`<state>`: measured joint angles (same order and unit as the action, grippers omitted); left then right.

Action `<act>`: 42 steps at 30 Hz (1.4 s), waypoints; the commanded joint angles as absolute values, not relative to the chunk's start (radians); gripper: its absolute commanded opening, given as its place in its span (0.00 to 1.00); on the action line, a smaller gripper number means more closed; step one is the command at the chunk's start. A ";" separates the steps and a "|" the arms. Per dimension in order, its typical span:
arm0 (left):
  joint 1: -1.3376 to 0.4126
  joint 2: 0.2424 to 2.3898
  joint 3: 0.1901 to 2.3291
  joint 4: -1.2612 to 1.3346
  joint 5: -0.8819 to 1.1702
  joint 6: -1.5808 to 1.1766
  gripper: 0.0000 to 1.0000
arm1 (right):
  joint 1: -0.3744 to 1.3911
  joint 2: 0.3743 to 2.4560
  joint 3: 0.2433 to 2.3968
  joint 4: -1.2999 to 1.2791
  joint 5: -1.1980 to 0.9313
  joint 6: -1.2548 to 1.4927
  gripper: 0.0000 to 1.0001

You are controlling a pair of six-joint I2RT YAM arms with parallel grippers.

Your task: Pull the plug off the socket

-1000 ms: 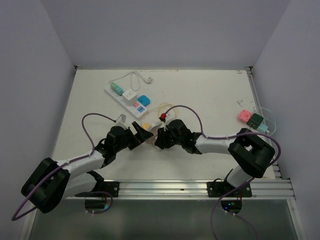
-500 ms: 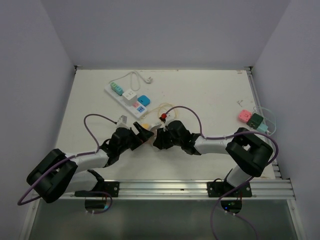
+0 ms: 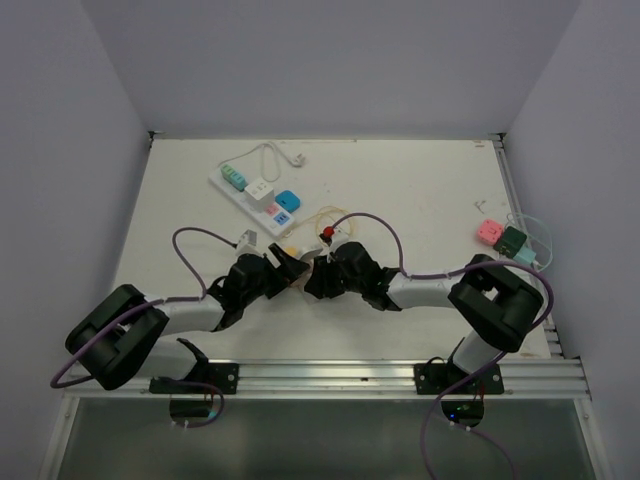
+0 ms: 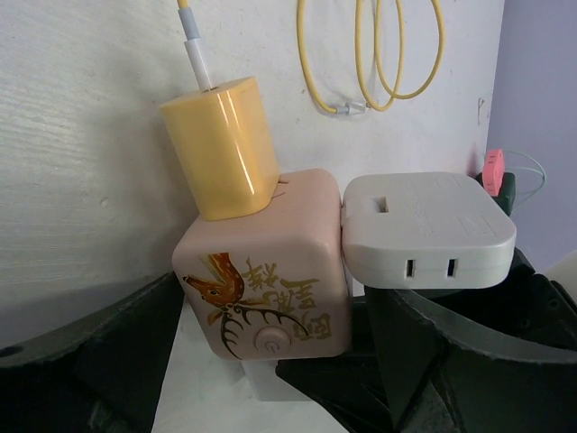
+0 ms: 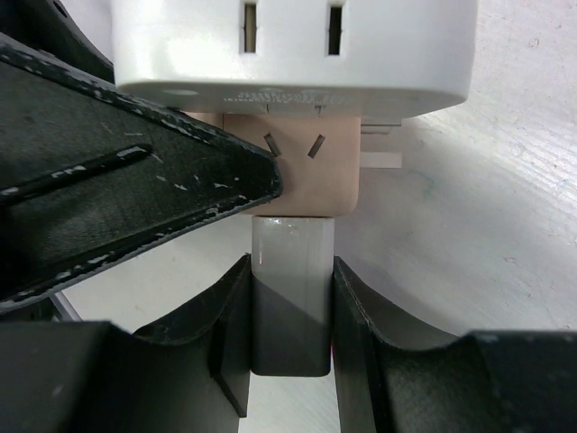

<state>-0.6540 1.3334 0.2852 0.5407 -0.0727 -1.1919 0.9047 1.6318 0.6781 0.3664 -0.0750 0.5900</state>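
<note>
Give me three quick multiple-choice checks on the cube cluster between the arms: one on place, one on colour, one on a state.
1. The yellow plug sits: A on the beige cube; B apart from it; C inside the right jaws.
2. The adapter beside that cube is: A teal; B white; C red.
3. The right gripper has its jaws: A wide open; B shut on nothing; C shut on the white block sticking out of the cube.
A: the left wrist view shows it seated there. B: its shell is plain white. C: that block is pinched from both sides.
</note>
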 commanded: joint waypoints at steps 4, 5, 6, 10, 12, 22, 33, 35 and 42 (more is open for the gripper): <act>-0.660 1.341 0.301 0.634 -0.144 -1.206 0.77 | 0.920 1.624 0.683 0.520 -0.115 0.603 0.00; -0.660 1.341 0.301 0.634 -0.152 -1.204 0.74 | 0.920 1.624 0.681 0.522 -0.118 0.606 0.00; -0.658 1.341 0.301 0.634 -0.158 -1.204 0.72 | 0.923 1.624 0.680 0.523 -0.121 0.606 0.00; -0.658 1.338 0.301 0.646 -0.182 -1.209 0.51 | 0.928 1.623 0.678 0.519 -0.124 0.607 0.00; -0.658 1.339 0.299 0.658 -0.190 -1.215 0.37 | 0.933 1.620 0.675 0.512 -0.126 0.611 0.00; -0.658 1.347 0.270 0.738 -0.242 -1.270 0.00 | 0.948 1.599 0.643 0.511 -0.118 0.640 0.00; -0.658 1.325 0.242 0.784 -0.330 -1.247 0.00 | 0.974 1.506 0.558 0.471 -0.107 0.684 0.00; -0.660 1.319 0.239 0.796 -0.363 -1.256 0.00 | 0.985 1.494 0.554 0.446 -0.103 0.684 0.00; -0.660 1.315 0.305 0.778 -0.504 -1.267 0.00 | 1.014 1.486 0.560 0.413 -0.069 0.683 0.00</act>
<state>-0.7013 1.3323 0.2405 0.6788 -0.1600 -1.2495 0.9596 1.5429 0.5743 0.4583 0.0246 0.6819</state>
